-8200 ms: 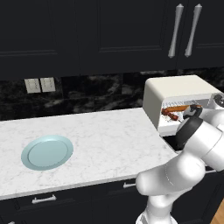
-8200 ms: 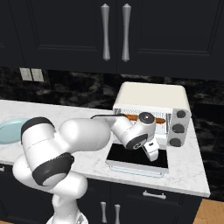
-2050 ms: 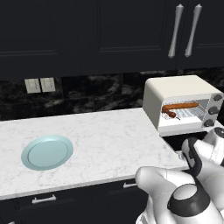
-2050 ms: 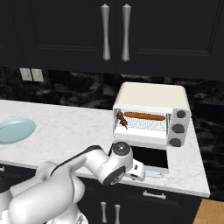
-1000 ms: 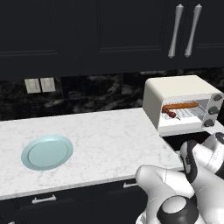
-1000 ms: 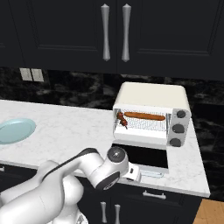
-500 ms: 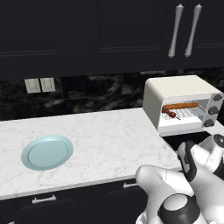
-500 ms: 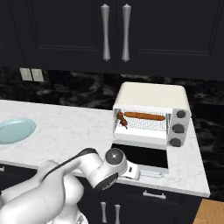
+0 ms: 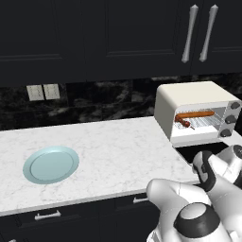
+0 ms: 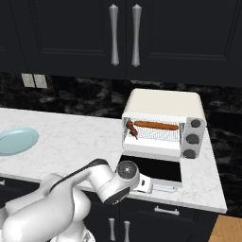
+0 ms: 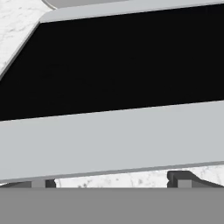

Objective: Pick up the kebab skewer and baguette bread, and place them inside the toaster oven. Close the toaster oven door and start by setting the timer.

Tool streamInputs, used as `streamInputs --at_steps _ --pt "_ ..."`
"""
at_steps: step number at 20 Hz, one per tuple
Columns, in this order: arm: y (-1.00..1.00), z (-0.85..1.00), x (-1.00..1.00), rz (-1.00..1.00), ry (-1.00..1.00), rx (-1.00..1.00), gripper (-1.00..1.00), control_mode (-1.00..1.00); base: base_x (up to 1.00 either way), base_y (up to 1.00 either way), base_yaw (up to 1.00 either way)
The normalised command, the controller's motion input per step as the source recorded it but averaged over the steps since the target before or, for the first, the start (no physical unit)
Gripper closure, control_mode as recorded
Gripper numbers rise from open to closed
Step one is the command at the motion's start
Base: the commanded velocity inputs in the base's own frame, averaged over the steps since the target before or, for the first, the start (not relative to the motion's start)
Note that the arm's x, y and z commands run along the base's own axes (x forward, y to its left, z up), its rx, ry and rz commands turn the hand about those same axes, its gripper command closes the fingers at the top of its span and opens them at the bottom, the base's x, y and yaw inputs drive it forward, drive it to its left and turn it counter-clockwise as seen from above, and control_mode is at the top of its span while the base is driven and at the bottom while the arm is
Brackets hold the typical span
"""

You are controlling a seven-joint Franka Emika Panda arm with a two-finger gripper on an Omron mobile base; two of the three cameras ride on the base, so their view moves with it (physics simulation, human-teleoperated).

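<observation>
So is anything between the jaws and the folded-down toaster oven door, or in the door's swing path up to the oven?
Nothing visible. The open gripper sits right at the front edge of the dark glass, cream-framed toaster oven door, which lies flat. The orange-brown baguette and red-chunked kebab skewer rest on the rack inside the cream toaster oven.

Even, flat, shadowless rendered light

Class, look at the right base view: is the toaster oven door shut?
No. The toaster oven door lies folded down flat on the counter, leaving the baguette bread on the rack exposed.
</observation>
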Motion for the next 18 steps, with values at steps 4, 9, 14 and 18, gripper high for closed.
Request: streamInputs --at_steps 4,9,14,18 --pt "0.00 0.00 0.17 0.00 -0.02 0.00 -1.00 -1.00 0.00 0.00 0.00" --pt "0.00 0.03 0.13 0.00 -0.06 0.00 -1.00 -1.00 0.00 0.00 0.00" --pt "0.00 0.16 0.13 0.00 -0.10 0.00 -1.00 -1.00 0.00 0.00 0.00" --pt "0.00 0.22 0.17 -0.01 -0.08 0.00 -1.00 -1.00 0.00 0.00 0.00"
